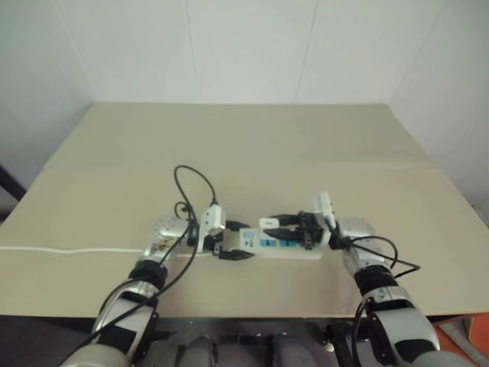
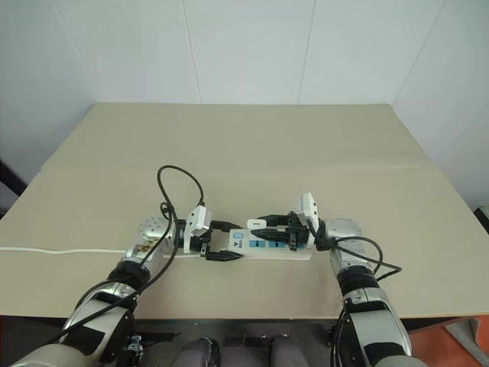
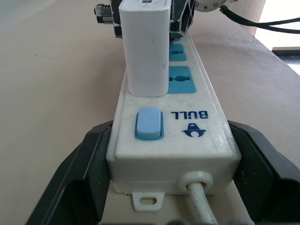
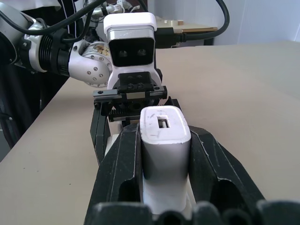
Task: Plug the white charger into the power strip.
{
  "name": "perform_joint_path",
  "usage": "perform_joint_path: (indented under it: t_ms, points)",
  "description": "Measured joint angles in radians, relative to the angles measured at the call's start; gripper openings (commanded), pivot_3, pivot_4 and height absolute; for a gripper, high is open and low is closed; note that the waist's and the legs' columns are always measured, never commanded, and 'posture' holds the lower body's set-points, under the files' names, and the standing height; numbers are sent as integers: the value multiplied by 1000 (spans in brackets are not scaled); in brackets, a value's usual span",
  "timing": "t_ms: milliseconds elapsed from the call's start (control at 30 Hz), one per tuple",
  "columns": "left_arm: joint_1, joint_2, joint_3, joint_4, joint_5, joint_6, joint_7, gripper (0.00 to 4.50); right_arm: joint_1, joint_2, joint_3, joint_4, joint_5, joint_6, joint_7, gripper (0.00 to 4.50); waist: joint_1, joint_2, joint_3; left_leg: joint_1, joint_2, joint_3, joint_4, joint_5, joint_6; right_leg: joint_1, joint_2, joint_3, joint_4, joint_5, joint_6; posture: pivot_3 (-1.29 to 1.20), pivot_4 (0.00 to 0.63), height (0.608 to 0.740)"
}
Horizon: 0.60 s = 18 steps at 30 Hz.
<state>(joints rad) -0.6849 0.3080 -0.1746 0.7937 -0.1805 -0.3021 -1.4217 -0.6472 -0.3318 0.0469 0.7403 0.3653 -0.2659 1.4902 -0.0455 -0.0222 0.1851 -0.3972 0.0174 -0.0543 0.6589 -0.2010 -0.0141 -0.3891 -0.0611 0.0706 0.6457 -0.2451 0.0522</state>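
- Our right fingers [image 4: 140,187] clamp the white charger [image 4: 164,140], seated upright on the power strip [image 3: 173,136].
- Our left fingers [image 3: 84,173] straddle the strip's left end on the bench [image 1: 252,145].

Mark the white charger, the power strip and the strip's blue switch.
white charger [image 3: 146,51], left wrist view, front face.
power strip [image 3: 213,136], left wrist view, bare white top near the logo.
blue switch [image 3: 149,123], left wrist view, rocker centre.
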Motion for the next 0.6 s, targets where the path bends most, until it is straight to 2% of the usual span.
perform_joint_path:
  t_ms: [433,600]
  points:
    - [12,11,1,-17,0,15,5,3259,-27,-8,27,13,-27,16,4,1105,-6,0,-5,2,0,0,-1,0,0,1,0,1,0,-1,0,0,150,740]
    - [17,8,0,-25,1,17,6,3259,-19,-24,48,2,-66,11,5,2683,-4,-2,-7,2,0,0,-1,0,0,1,0,0,0,-1,0,0,150,740]
